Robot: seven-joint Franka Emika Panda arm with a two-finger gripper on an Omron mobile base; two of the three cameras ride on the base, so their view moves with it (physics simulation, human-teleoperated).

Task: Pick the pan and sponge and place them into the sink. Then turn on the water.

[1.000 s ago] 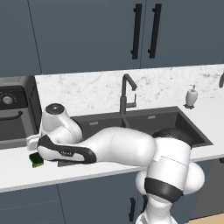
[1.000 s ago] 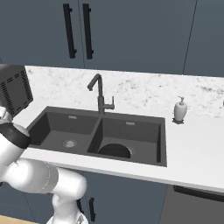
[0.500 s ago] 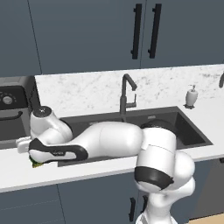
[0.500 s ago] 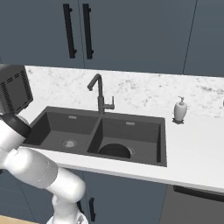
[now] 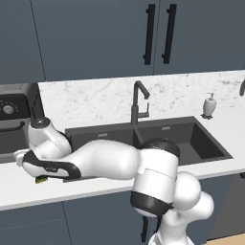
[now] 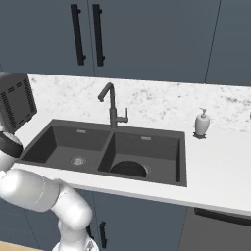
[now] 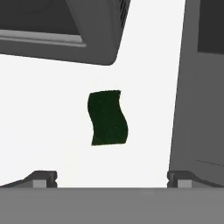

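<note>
The sponge (image 7: 108, 118) lies flat on the white counter with its dark green side up, centred between my open gripper (image 7: 111, 178) and a little ahead of its fingertips (image 7: 43, 176). In the left base view my hand (image 5: 37, 165) hangs low over the counter left of the sink (image 5: 201, 143), and a yellow-green corner of the sponge (image 5: 41, 180) peeks out under it. The black pan (image 6: 128, 169) rests in the right basin of the sink (image 6: 63, 142). No stream of water shows at the faucet (image 6: 112, 104).
A dark boxy appliance (image 5: 12, 119) stands on the counter just behind my hand, and its front (image 7: 65, 26) fills the top left of the hand view. The sink's rim (image 7: 199, 87) runs along the right. A white soap dispenser (image 6: 202, 122) stands right of the sink.
My arm has swung further left and the hand has dropped lower over the sponge, covering more of it. The sponge and pan have not moved.
</note>
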